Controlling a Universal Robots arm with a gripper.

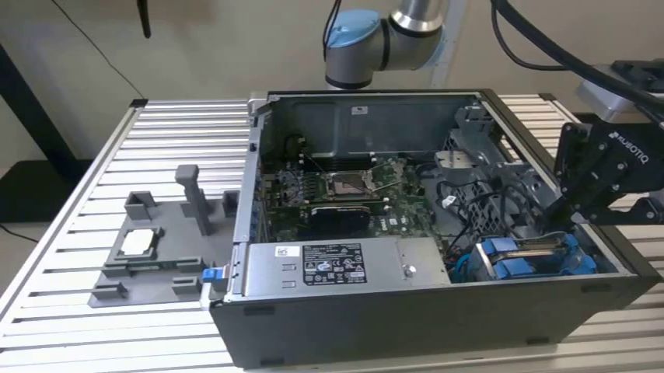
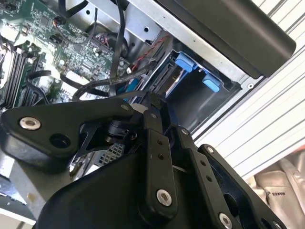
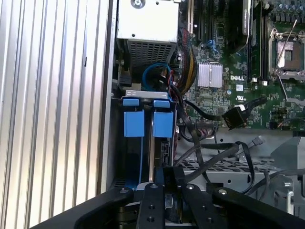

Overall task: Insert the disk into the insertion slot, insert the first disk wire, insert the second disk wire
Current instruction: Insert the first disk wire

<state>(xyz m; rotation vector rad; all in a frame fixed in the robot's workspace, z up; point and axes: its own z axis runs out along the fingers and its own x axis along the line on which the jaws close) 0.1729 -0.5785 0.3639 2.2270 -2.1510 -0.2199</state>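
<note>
The black two-finger gripper [image 3: 167, 172], claw pressed nearly together, is hanging close by the dark grey metal insertion slot with blue plastic rails [image 1: 511, 268], at four o'clock inside the open black computer case [image 1: 415, 318]. A wire step is seemingly running.

Exterior view: is looking down, from well back, at open computer case [image 1: 415, 311] on surface [image 1: 166, 140] | both wrist views: are looking close into case | all three are sharing insertion slot [image 1: 531, 260] [image 3: 147, 124] [image 2: 183, 64].
</note>
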